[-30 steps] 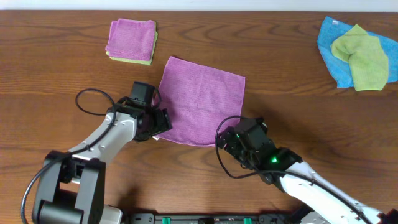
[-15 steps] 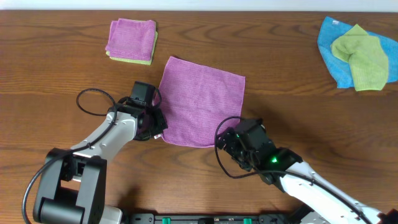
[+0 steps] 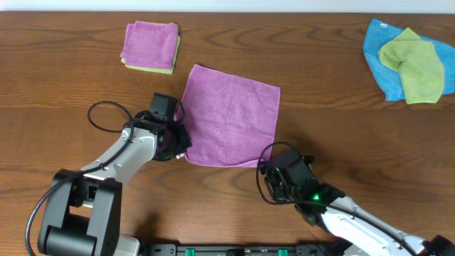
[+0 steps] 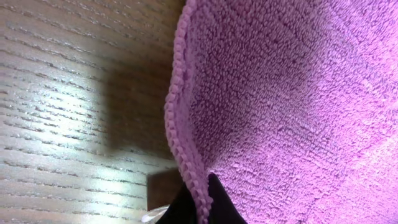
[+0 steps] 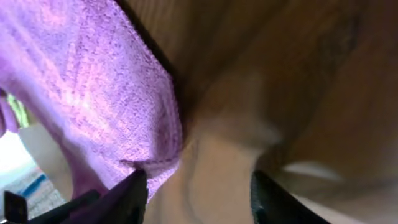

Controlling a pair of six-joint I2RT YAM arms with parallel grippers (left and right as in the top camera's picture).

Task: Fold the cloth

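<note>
The purple cloth (image 3: pixel 231 117) lies spread flat in the middle of the table. My left gripper (image 3: pixel 181 146) is at its near-left corner. In the left wrist view the cloth's (image 4: pixel 292 93) stitched hem runs down between the two black fingertips (image 4: pixel 221 202), and the left gripper (image 4: pixel 202 208) is shut on it. My right gripper (image 3: pixel 270 169) sits at the near-right corner. In the right wrist view its jaws stand apart over bare wood, so the right gripper (image 5: pixel 199 196) is open. The cloth's (image 5: pixel 93 93) corner rests against the left finger (image 5: pixel 127 193), while the right finger (image 5: pixel 280 199) is off the cloth.
A folded purple cloth on a lime-green one (image 3: pixel 150 46) lies at the back left. A bright blue cloth (image 3: pixel 380 60) under a crumpled green cloth (image 3: pixel 416 67) lies at the far right. A black cable loop (image 3: pixel 106 117) curls beside the left arm.
My left gripper has shut on the cloth's near-left edge. My right gripper has moved down and slightly toward the front edge, at the near-right corner, and its jaws have narrowed.
</note>
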